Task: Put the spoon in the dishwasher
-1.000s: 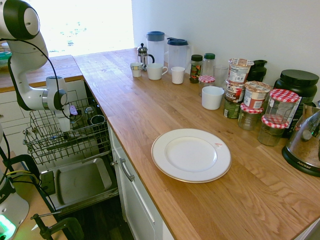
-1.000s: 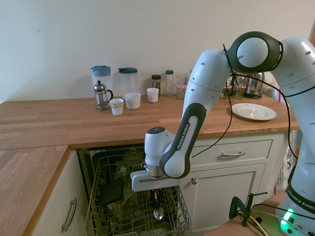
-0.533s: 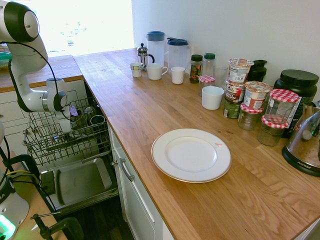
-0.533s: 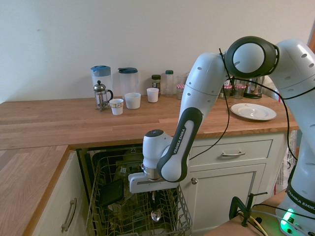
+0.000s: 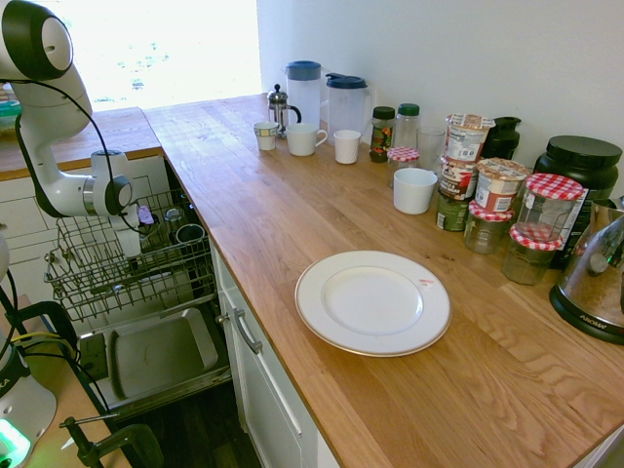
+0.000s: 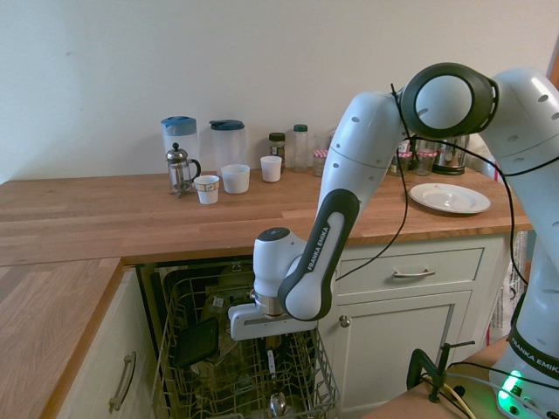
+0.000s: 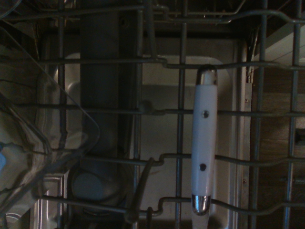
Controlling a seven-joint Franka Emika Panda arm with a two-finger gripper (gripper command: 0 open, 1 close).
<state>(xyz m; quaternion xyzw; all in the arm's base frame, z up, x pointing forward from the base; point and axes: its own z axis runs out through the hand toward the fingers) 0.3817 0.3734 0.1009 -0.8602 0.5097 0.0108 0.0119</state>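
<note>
Since a second ago the spoon point(image 6: 278, 403) has dropped lower in the dishwasher point(image 5: 117, 263) rack, its bowl now sitting among the wires below the gripper point(image 6: 272, 356). The jaws are slightly parted and hold nothing. "FRANKA EMIKA" reads along the arm's dark band. On the worktop point(image 5: 322, 224), a white plate point(image 5: 372, 301) sits near labelled jars, print unreadable.
</note>
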